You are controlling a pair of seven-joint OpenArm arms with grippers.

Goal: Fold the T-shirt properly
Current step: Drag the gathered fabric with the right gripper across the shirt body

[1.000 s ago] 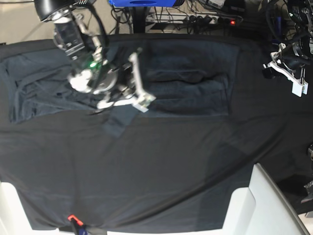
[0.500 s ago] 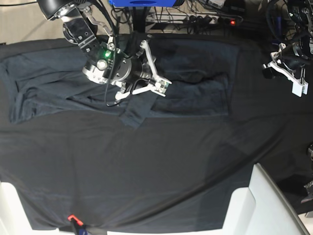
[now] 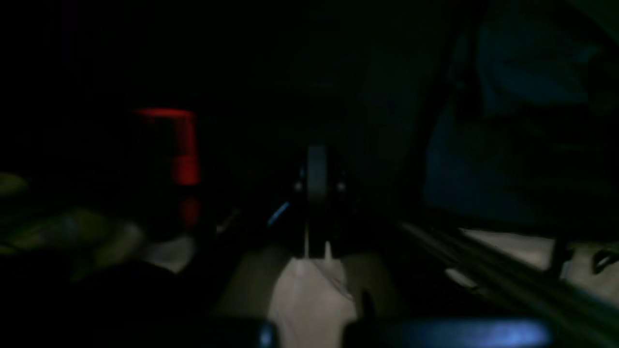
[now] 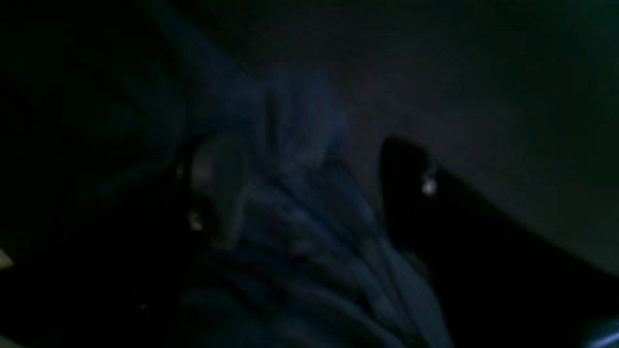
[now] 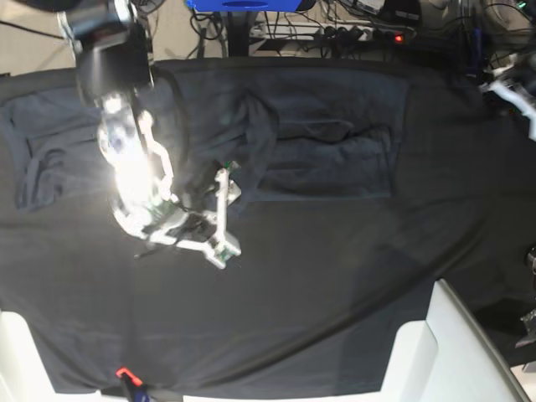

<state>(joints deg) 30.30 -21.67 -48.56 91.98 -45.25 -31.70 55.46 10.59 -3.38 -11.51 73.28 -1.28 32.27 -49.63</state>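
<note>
The T-shirt lies spread across the back of the black tablecloth, with a bunched ridge near its middle and a crumpled sleeve at the left. My right gripper hovers over the tablecloth just in front of the shirt's front edge. In the right wrist view its jaws stand apart, with blue-grey shirt cloth lying loose between and below them. My left gripper looks shut on nothing, and only a white part of that arm shows at the far right edge.
White foam blocks stand at the front right and the front left corners. A small red clip sits at the front edge. Cables and a power strip lie behind the table.
My right arm swung from above the shirt forward over the tablecloth, and its jaws opened. The hanging flap now lies as a ridge on the shirt. The left arm pulled back to the upper right.
</note>
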